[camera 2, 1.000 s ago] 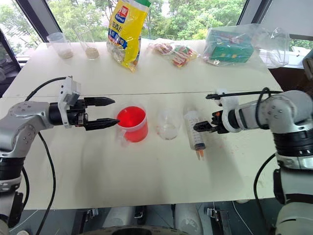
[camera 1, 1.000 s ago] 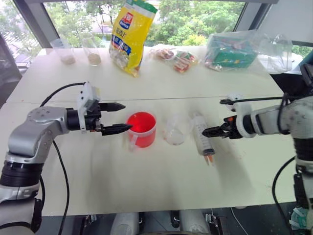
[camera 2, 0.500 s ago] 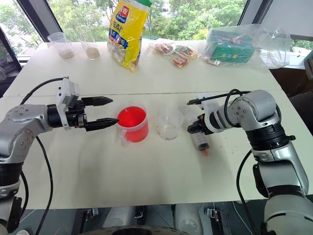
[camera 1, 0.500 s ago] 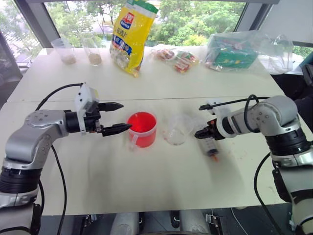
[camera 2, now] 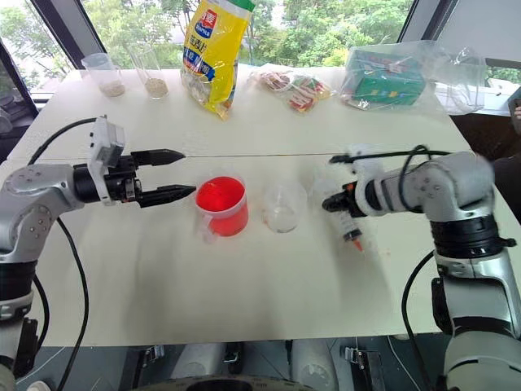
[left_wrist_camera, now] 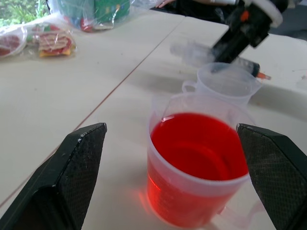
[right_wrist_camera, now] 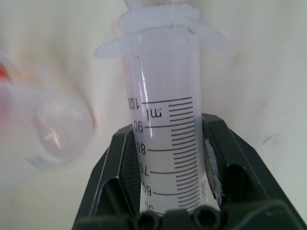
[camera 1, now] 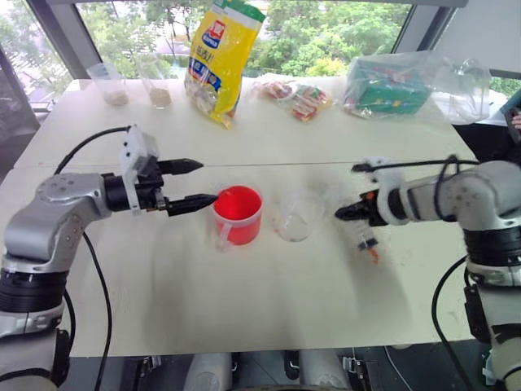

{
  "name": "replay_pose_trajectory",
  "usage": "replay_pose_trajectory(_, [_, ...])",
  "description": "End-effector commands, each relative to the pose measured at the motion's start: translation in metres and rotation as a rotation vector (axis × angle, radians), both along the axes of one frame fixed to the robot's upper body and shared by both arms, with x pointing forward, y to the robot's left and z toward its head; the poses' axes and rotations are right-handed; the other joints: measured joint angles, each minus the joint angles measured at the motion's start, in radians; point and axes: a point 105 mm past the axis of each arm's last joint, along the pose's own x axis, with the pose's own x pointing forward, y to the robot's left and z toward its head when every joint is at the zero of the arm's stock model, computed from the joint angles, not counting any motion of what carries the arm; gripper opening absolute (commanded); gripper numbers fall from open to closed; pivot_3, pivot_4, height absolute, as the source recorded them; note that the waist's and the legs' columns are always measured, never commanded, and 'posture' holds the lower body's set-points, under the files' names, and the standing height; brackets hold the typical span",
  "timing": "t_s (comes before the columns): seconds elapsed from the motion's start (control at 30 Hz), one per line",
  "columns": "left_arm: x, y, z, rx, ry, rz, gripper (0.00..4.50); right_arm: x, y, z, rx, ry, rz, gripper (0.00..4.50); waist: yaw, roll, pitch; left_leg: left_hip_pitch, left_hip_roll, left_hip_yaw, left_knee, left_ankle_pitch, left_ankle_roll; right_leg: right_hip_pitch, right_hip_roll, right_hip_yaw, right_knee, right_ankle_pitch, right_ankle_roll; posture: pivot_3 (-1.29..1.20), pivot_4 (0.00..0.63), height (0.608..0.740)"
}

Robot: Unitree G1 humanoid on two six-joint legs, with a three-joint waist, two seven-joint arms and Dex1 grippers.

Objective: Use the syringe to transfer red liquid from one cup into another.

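Right gripper (right_wrist_camera: 165, 158) is clamped on the clear ribbed-scale syringe (right_wrist_camera: 165, 120), mid-right of the head view, orange tip blurred. Left gripper (camera 1: 189, 185) fingers spread wide beside the translucent handled cup (camera 1: 237, 214) of red liquid (left_wrist_camera: 199, 153), center frame. Small clear cup (camera 1: 294, 217) stands between. Yellow bag (camera 1: 218, 57) stands at the upper middle.

Right end effector (camera 1: 340, 214) gripped and lifted syringe (camera 1: 364, 237)
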Motion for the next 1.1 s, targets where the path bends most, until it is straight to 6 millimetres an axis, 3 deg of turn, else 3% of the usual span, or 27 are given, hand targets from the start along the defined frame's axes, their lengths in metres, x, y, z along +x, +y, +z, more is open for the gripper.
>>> replay_pose_trajectory(0.03, [-0.001,0.001,0.023,-0.026,-0.053,-0.018,4.5,0.001,0.01,0.068,0.151,-0.36,0.027,1.39,-0.004,0.0,0.0,0.0,0.0,0.0,0.0,0.0,0.0,0.0,0.0,0.0,0.0,0.001,0.002,0.0,0.15,0.74])
replay_pose_trajectory(0.13, [0.0,-0.002,0.033,-0.037,-0.063,-0.039,4.5,-0.008,0.034,0.114,0.267,-0.668,0.126,1.39,-0.008,0.0,0.0,0.001,0.001,0.0,0.0,0.0,0.0,0.0,0.001,0.0,0.0,0.001,0.002,0.0,0.15,0.74])
replay_pose_trajectory(0.2, [-0.001,-0.008,0.044,-0.054,-0.073,-0.07,4.5,-0.028,0.067,0.143,0.476,-0.859,0.285,1.39,-0.014,0.0,0.0,0.001,0.001,0.0,0.0,0.0,0.0,0.0,0.002,0.0,0.0,0.001,0.002,0.0,0.15,0.74])
replay_pose_trajectory(0.27, [-0.002,-0.011,0.052,-0.064,-0.08,-0.093,4.5,-0.043,0.091,0.151,0.615,-0.928,0.415,1.39,-0.021,0.0,0.0,0.001,0.001,-0.001,0.0,0.0,0.0,0.0,0.002,0.0,0.001,0.001,0.002,0.0,0.15,0.74])
replay_pose_trajectory(0.33, [-0.002,-0.011,0.057,-0.069,-0.082,-0.104,4.5,-0.049,0.105,0.15,0.647,-0.955,0.485,1.39,-0.024,0.0,0.0,0.001,0.001,-0.001,0.0,0.0,0.0,0.0,0.002,0.0,0.002,0.001,0.003,0.0,0.15,0.74])
replay_pose_trajectory(0.47, [-0.008,-0.015,0.072,-0.071,-0.108,-0.127,4.5,-0.055,0.145,0.124,0.68,-0.976,0.663,1.39,-0.024,0.0,0.0,0.001,0.0,-0.001,0.0,0.0,0.0,0.001,0.001,0.0,0.002,0.002,0.003,0.0,0.15,0.74])
replay_pose_trajectory(0.73, [-0.021,-0.007,0.079,-0.04,-0.114,-0.12,4.5,-0.037,0.185,0.079,0.699,-0.982,0.735,1.39,-0.027,0.0,0.0,0.003,0.0,0.0,0.0,0.001,-0.001,0.001,0.001,0.001,0.005,0.001,0.003,0.0,0.15,0.74])
replay_pose_trajectory(1.1, [-0.038,-0.021,0.088,-0.032,-0.138,-0.177,4.5,-0.024,0.194,0.035,0.648,-0.931,0.719,1.39,-0.026,0.0,0.0,0.006,0.0,0.0,0.0,0.002,-0.004,0.001,0.0,0.002,0.01,0.001,0.002,0.0,0.15,0.74])
